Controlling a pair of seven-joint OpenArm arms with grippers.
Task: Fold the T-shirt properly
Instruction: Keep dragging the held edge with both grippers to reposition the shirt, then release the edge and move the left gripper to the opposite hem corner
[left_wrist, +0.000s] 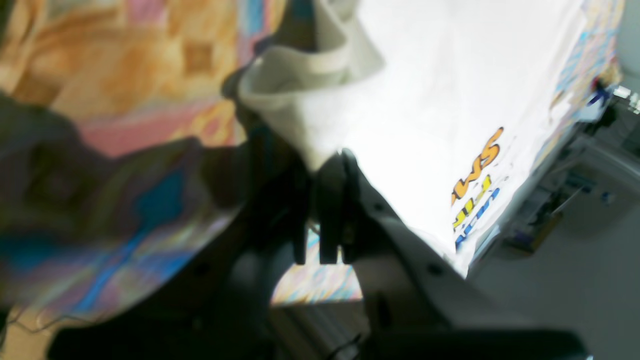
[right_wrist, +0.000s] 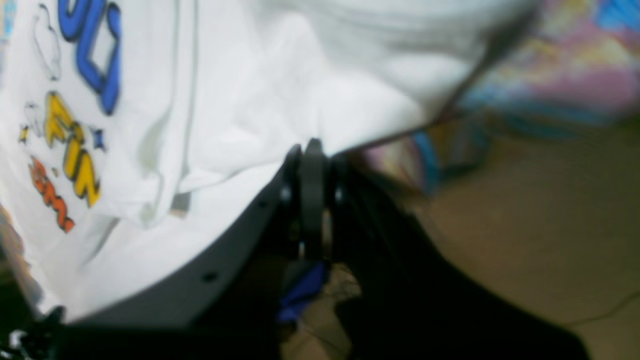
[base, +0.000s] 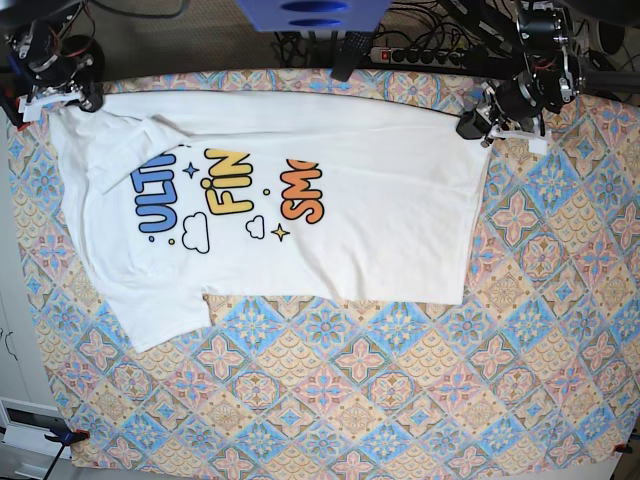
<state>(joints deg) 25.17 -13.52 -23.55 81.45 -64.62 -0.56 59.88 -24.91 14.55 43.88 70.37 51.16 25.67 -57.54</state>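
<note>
Pinching, left hand (left_wrist: 320, 165): pressed together on a bunched hem corner of the T-shirt (base: 330, 200), far right of the base view.
Pinching, right hand (right_wrist: 312, 150): closed tight on white cloth at the shoulder end, far left corner of the base view (base: 62, 100).
T-shirt: spread flat and sideways, print up, blue, yellow and orange lettering showing; near sleeve splayed toward the front left, far sleeve folded over by the collar.
Bench (base: 400, 400): covered in a patterned tile cloth, shirt lying across its far half.
</note>
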